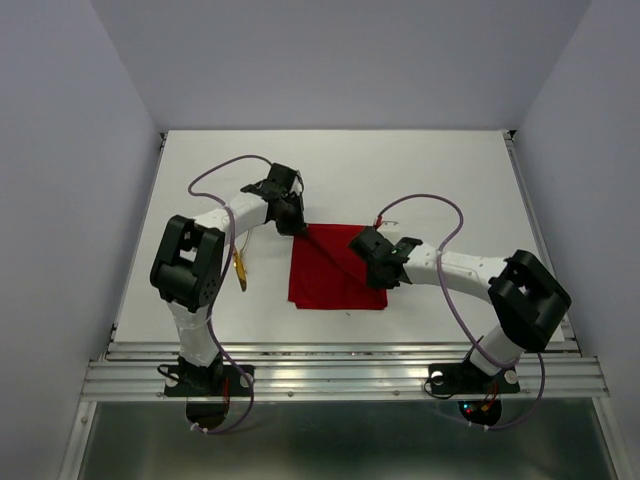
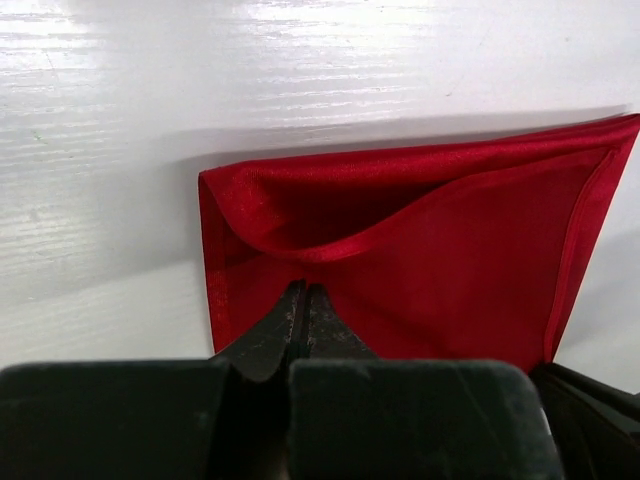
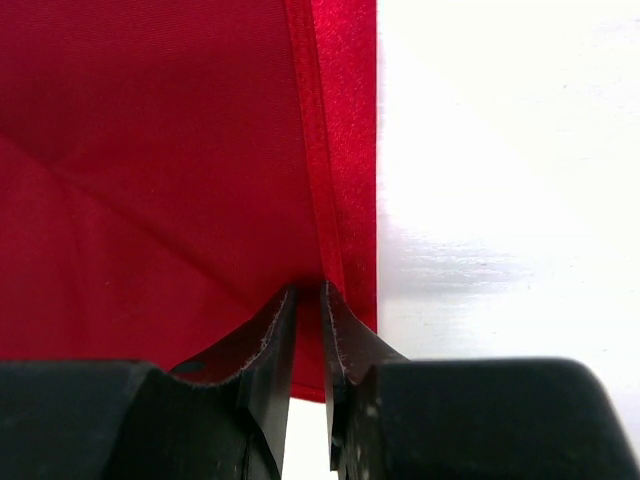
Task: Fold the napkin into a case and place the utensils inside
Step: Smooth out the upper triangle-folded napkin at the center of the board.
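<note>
The red napkin (image 1: 335,275) lies folded into a rectangle at the table's middle. My left gripper (image 1: 298,226) is at its far left corner, and in the left wrist view it (image 2: 305,292) is shut on a raised fold of the napkin's (image 2: 450,250) top layer. My right gripper (image 1: 372,262) is at the napkin's right edge, and in the right wrist view it (image 3: 309,292) is pinched on the hem of the napkin (image 3: 150,150). A gold utensil (image 1: 240,270) lies left of the napkin, partly hidden by the left arm. I cannot tell knife from fork.
The white table (image 1: 440,170) ends at a metal rail (image 1: 340,375) at the near edge. Grey walls stand on the left, the right and behind. Purple cables loop above both arms.
</note>
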Controlling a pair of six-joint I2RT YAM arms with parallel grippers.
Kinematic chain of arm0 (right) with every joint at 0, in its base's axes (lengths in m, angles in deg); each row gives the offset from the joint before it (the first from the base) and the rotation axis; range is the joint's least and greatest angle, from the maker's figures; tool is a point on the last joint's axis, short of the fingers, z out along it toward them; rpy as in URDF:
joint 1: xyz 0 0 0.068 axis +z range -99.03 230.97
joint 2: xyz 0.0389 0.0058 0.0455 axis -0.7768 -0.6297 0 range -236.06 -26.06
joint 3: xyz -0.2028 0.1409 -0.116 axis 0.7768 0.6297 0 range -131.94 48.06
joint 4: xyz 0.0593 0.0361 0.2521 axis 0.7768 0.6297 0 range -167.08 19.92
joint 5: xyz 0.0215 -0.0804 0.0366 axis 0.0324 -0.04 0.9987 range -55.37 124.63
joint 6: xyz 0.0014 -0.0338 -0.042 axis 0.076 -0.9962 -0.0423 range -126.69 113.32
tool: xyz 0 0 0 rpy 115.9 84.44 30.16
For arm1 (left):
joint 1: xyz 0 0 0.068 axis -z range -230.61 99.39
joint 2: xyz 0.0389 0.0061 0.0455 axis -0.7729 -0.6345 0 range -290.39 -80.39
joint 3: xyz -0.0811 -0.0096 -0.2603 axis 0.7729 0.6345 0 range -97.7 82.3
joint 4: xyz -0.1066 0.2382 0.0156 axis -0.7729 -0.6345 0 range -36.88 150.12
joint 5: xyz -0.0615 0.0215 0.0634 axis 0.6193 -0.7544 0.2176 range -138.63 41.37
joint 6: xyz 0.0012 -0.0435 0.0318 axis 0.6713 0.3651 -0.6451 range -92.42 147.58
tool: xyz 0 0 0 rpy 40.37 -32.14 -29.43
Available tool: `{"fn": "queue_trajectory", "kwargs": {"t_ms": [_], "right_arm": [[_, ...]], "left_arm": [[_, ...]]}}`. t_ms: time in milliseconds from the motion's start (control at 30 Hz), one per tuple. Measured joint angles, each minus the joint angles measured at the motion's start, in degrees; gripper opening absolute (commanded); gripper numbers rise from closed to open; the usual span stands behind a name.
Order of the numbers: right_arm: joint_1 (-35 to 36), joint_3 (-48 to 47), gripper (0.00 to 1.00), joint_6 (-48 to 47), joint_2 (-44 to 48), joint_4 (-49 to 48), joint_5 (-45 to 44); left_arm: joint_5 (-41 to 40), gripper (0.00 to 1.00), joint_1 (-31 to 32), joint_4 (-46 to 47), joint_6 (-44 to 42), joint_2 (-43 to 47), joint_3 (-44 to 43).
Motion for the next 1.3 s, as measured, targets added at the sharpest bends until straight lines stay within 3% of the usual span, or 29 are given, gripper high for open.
{"fn": "queue_trajectory", "kwargs": {"t_ms": [467, 667, 900, 1300], "right_arm": [[0.0, 0.0, 0.21, -0.13, -1.11, -0.24, -0.81], [0.0, 0.33, 0.21, 1.44, 5.33, 0.02, -0.37], [-1.09, 4.57, 0.07, 4.31, 10.54, 1.07, -2.34], [-2.64, 8.94, 0.01, 4.57, 6.14, 1.73, -1.7]], "left_arm": [[0.28, 0.0, 1.18, -0.24, -0.02, 3.89, 1.66], [0.15, 0.0, 1.53, -0.31, -0.04, 3.89, 1.57], [-0.79, 0.0, 1.53, -0.57, -0.33, 2.38, -0.04], [-1.01, 0.0, 1.55, -0.94, -0.7, 2.1, -0.76]]}}
